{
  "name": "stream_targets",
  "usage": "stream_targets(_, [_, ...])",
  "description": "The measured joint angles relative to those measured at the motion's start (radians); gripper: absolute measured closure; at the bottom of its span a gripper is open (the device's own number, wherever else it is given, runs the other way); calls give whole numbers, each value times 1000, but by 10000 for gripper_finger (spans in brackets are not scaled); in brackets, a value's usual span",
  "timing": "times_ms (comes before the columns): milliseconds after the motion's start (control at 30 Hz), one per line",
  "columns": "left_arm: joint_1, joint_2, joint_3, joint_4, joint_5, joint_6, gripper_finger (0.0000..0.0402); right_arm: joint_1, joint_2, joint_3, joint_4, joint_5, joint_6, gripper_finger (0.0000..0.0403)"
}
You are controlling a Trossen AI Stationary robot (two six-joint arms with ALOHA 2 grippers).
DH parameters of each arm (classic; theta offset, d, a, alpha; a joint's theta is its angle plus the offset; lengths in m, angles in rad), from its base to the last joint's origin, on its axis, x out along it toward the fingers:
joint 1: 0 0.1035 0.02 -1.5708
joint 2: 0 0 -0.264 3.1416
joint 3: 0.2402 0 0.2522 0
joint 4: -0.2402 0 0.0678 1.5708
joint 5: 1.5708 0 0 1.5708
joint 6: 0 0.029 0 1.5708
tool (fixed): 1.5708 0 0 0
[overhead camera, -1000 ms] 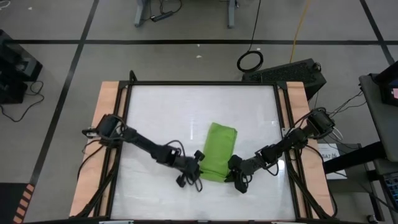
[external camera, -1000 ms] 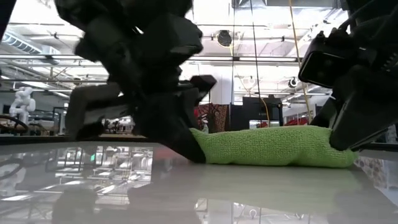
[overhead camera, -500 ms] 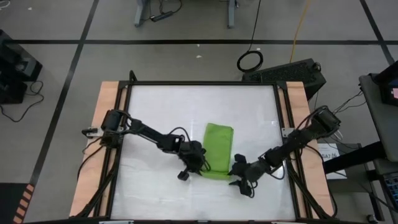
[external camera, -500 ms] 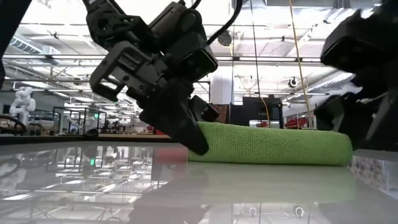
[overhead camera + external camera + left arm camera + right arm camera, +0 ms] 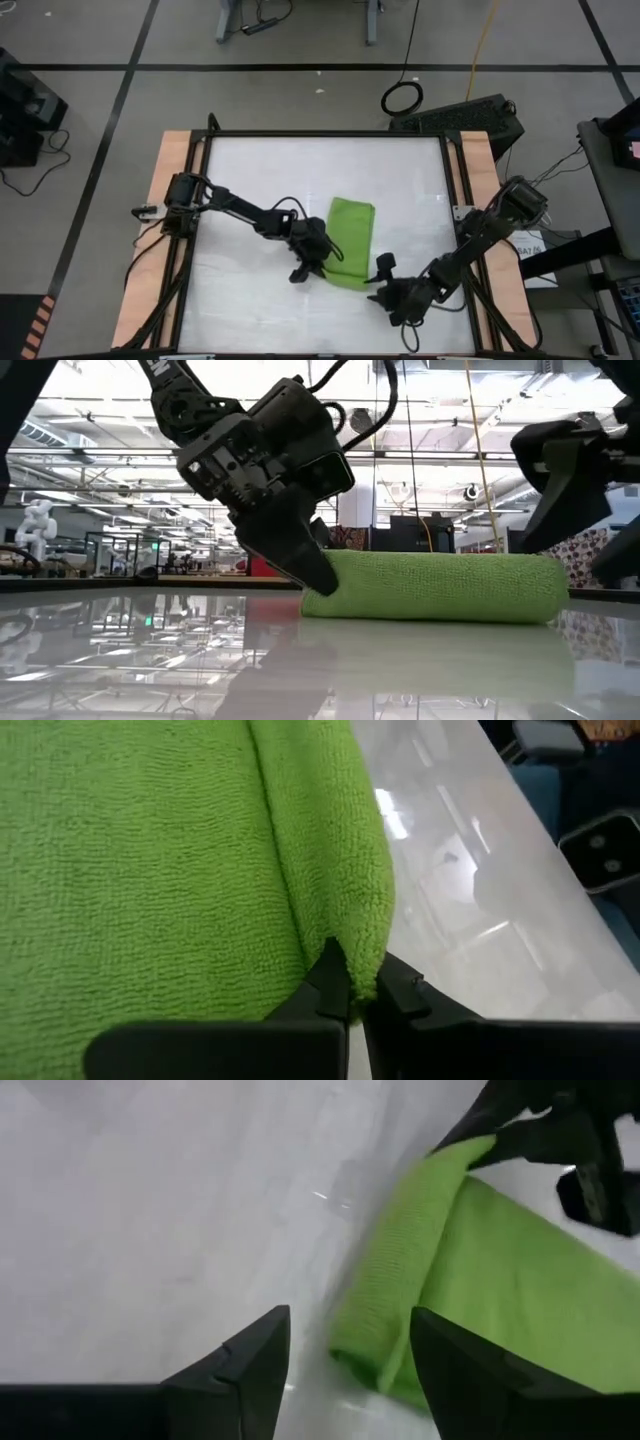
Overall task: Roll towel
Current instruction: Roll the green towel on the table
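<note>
Two grippers are flanking your towel, which is lying partly rolled at the table's near middle. Your left gripper is pinching the roll's end, fingers clamped on the cloth. Your right gripper is hovering just beside the other end, fingers spread, holding nothing.
</note>
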Motion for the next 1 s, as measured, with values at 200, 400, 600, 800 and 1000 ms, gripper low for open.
stream_targets(200, [17, 80, 7, 95, 38, -67, 390, 19, 125, 106, -119, 152, -60, 205])
stream_targets(400, [18, 115, 8, 121, 69, -83, 390, 20, 188, 160, -221, 162, -10, 205])
stream_targets(600, [21, 114, 8, 117, 105, -91, 390, 26, 190, 162, -323, 201, 101, 205])
stream_targets(800, [18, 114, 6, 118, 139, -99, 390, 26, 190, 160, -373, 218, 180, 234])
stream_targets(1000, [17, 114, 6, 118, 139, -100, 390, 20, 191, 159, -380, 181, 201, 350])
